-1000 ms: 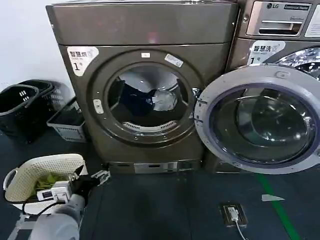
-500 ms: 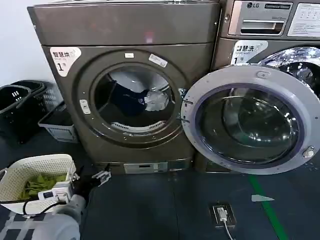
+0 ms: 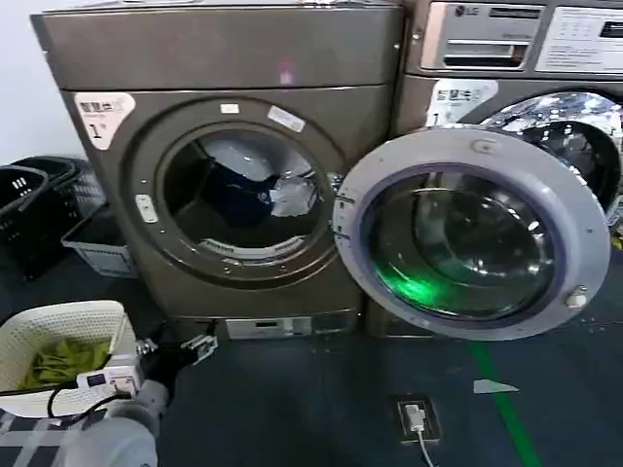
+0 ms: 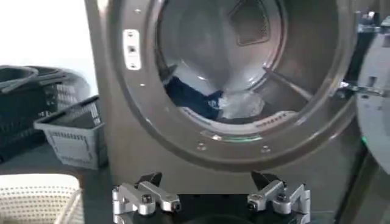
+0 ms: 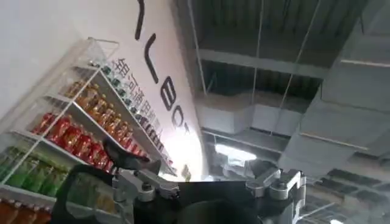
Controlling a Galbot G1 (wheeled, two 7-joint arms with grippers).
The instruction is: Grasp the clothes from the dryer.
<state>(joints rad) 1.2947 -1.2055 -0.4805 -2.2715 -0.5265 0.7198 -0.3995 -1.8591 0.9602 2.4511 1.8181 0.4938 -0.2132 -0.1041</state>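
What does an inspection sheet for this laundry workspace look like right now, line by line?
Surface: dark floor with a green line running across it.
Job's things: dryer with its door swung open; clothes, one navy and one whitish piece, lying inside the drum.
Clutter: white basket holding green fabric; dark baskets and a grey basket beside the dryer.
Grippers: left gripper open, low in front of the porthole, holding nothing; right gripper open, pointing up at the ceiling.
Cables: floor socket with a white cable plugged in.
Surroundings: LG machine next to the dryer; drinks shelf.
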